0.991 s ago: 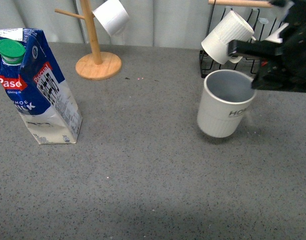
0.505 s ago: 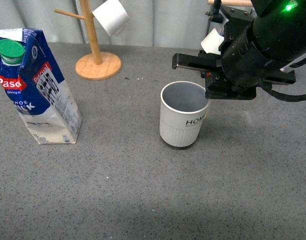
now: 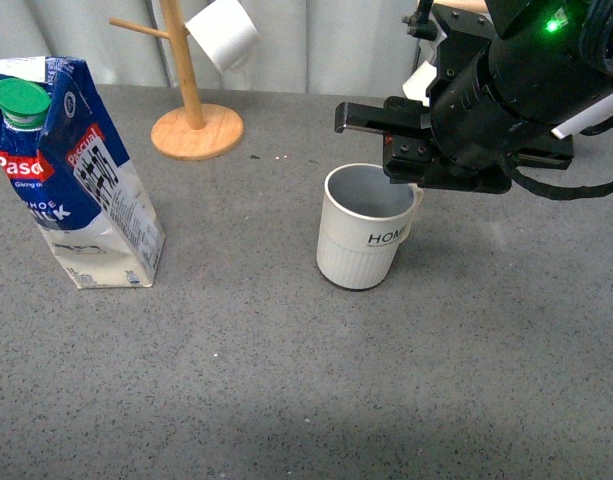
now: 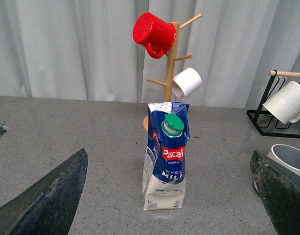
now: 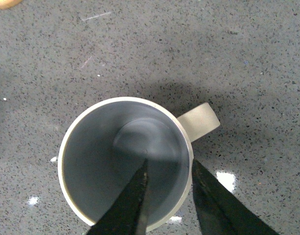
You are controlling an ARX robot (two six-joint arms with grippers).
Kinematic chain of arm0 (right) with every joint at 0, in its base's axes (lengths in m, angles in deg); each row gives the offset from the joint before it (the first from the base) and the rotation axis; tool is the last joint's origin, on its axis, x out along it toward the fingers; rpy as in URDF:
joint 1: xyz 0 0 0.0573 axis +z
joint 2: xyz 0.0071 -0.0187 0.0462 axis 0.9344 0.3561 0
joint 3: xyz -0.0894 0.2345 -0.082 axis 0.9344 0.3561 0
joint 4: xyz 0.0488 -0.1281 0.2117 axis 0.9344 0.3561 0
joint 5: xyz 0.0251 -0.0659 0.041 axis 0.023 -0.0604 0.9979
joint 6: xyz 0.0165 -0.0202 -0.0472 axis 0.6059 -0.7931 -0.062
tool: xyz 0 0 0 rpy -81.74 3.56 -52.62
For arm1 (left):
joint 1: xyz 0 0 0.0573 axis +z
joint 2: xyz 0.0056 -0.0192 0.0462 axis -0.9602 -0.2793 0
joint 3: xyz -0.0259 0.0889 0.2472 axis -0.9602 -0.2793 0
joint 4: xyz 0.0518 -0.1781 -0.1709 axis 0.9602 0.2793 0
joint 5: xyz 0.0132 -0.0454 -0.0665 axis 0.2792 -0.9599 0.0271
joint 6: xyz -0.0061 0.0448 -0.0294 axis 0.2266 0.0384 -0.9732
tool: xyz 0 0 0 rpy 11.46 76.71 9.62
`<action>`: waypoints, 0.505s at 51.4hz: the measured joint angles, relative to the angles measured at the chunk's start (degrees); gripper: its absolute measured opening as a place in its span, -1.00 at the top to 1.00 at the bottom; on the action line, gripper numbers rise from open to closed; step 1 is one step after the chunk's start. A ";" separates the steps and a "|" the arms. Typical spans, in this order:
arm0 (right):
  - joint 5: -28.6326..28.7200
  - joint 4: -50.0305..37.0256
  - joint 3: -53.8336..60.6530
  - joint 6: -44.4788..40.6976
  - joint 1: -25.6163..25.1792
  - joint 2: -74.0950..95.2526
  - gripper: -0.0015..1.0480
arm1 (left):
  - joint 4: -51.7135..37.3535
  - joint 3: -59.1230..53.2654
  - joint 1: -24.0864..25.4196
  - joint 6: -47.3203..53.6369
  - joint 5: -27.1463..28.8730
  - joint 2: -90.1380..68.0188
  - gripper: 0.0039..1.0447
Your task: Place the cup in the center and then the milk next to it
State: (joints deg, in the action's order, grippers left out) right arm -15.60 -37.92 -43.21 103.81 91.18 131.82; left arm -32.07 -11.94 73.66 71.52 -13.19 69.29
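The cup (image 3: 363, 230), an off-white mug with "HOME" lettering, stands upright on the grey table near the middle. In the right wrist view the cup (image 5: 91, 147) shows from above, grey-blue inside, handle to one side. My right gripper (image 5: 169, 166) is open, with one finger inside the rim and one outside, straddling the wall near the handle. In the front view the right gripper (image 3: 411, 175) hangs over the cup's right rim. The milk (image 3: 71, 170), a blue and cream carton with a green cap, stands at the left. My left gripper (image 4: 169, 196) is open, facing the milk (image 4: 165, 156) from a distance.
A wooden mug tree (image 3: 191, 110) with a white mug (image 3: 222, 32) stands at the back; the left wrist view shows a red mug (image 4: 153, 33) on it. A black rack (image 4: 277, 115) with a ribbed white mug (image 4: 289, 100) stands at the back right.
The right arm carried the cup from the right to the table's middle and set it down. The jaws now stand open around its rim. The milk has not moved.
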 joint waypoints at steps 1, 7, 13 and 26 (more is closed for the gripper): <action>0.48 -0.68 0.44 0.24 -0.04 -0.44 0.35 | 0.00 0.00 0.00 0.00 0.00 0.00 -0.88; -0.59 -2.80 2.84 -0.04 -0.37 -4.09 -0.06 | 0.00 0.00 0.00 0.00 0.00 0.00 -0.88; -4.13 -6.25 6.75 -0.57 -1.53 -9.81 -0.43 | 0.00 0.00 0.00 0.00 0.00 0.00 -0.88; -16.02 -64.61 37.16 -17.94 -6.49 -22.21 -0.05 | 0.00 0.00 0.00 0.00 0.00 0.00 -0.88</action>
State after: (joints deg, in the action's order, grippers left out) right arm -31.62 -102.53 -6.06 85.87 84.69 109.61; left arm -32.07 -11.94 73.66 71.52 -13.19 69.29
